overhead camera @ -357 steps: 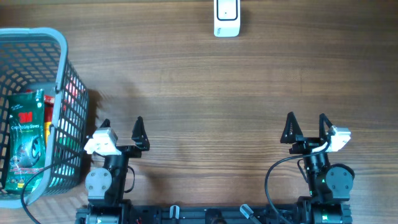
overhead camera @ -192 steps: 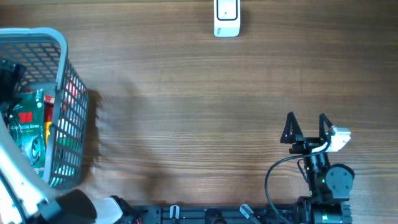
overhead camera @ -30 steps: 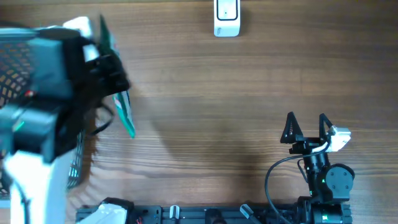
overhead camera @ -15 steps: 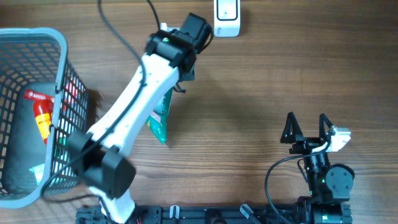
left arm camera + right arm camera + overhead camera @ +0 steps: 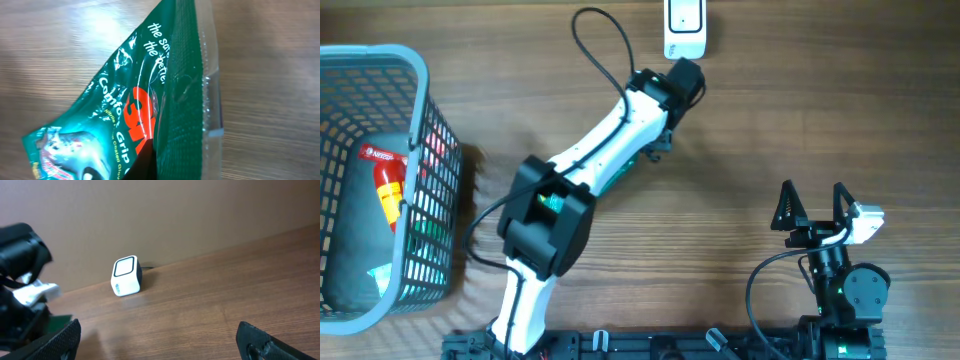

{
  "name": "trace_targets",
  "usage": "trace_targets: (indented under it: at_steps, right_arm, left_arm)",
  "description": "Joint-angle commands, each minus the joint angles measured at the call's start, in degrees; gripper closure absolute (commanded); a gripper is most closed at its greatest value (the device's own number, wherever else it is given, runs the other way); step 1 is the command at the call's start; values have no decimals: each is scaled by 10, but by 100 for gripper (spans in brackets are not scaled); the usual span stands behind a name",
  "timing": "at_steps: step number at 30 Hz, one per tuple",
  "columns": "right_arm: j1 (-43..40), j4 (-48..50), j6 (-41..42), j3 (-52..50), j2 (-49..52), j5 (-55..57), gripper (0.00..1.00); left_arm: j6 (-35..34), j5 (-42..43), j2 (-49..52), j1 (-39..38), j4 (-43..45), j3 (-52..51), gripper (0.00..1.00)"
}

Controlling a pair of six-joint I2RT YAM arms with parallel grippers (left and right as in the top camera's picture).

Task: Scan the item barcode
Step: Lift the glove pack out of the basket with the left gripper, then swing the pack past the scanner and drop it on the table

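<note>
Your left gripper (image 5: 658, 140) was shut tight on the green packet (image 5: 160, 110), close to the scanner (image 5: 684, 28) at the far edge. Your right gripper (image 5: 812, 190) sat wide open and empty. Best, I think, was to turn the barcode toward the scanner and hold still.

Grey mesh basket (image 5: 370, 51) stands at the left edge of the wooden tabletop (image 5: 770, 110). Inside it, a red canister (image 5: 382, 178) lies on the grey floor (image 5: 350, 235). A plain brown wall (image 5: 200, 210) backs the tabletop.
</note>
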Motion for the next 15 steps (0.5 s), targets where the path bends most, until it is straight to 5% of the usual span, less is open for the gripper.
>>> trace_targets:
  at_steps: [1, 15]
  right_arm:
    - [3, 2, 4, -1, -6, 10, 0]
    - [3, 2, 4, -1, -6, 10, 0]
  left_arm:
    - [-10, 18, 20, -23, 19, -6, 95]
    - [-10, 18, 21, -49, 54, -13, 74]
